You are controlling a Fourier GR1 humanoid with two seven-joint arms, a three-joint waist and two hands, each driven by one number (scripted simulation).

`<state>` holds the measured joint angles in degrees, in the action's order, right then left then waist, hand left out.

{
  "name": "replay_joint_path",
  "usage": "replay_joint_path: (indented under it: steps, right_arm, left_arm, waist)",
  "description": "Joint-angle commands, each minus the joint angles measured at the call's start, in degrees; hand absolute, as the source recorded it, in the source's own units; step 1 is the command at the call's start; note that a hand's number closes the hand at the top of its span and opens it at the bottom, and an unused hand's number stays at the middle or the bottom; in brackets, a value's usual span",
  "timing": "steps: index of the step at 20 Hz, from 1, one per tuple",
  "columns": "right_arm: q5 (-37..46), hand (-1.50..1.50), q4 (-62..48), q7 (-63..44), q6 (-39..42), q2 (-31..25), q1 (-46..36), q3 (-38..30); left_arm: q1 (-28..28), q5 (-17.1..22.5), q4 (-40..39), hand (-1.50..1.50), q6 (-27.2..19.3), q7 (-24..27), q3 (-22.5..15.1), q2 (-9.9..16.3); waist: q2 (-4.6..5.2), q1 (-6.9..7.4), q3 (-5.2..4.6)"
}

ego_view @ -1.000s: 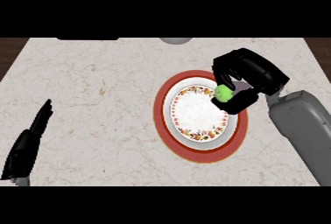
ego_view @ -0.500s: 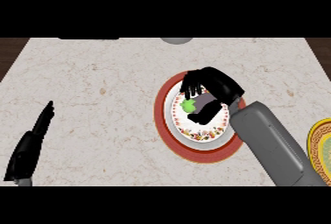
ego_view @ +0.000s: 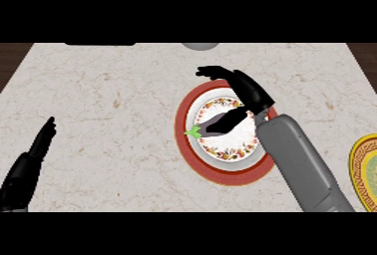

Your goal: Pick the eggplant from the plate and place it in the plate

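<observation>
The eggplant lies on the white plate with a flowered rim, its dark body slanting and its green stem end pointing left. That plate sits on a wider red plate. My right hand hovers over the plate's far right part, fingers stretched out to the left past the rim, away from the eggplant. Whether the thumb still touches the eggplant's upper end is hidden. My left hand rests open at the lower left, fingers straight.
A yellow patterned plate shows at the right edge. A grey round object and a dark flat thing sit at the counter's far edge. My right forearm crosses the red plate's right side.
The right hand carried the eggplant leftward over the flowered plate; its fingers have uncurled, and the eggplant now lies on the plate. The left hand stayed still.
</observation>
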<state>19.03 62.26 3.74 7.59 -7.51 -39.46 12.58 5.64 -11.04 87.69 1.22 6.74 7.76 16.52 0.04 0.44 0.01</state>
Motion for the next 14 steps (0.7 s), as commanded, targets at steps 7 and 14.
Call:
replay_joint_path:
  steps: [7, 14]
  right_arm:
    - [-12.47, -1.5, -3.57, 1.14, 1.4, -5.74, -0.62, -17.81]
    - [-20.83, -1.5, -20.48, 14.9, 12.07, -13.7, -5.33, -28.03]
  left_arm:
    - [-2.43, -0.01, -0.45, 0.0, 1.07, -1.27, 0.83, 0.71]
    - [0.01, -0.26, -0.08, 0.0, 0.97, 1.12, 0.43, -0.58]
  waist:
    - [0.09, -0.34, 0.02]
    - [0.52, 1.24, 0.07]
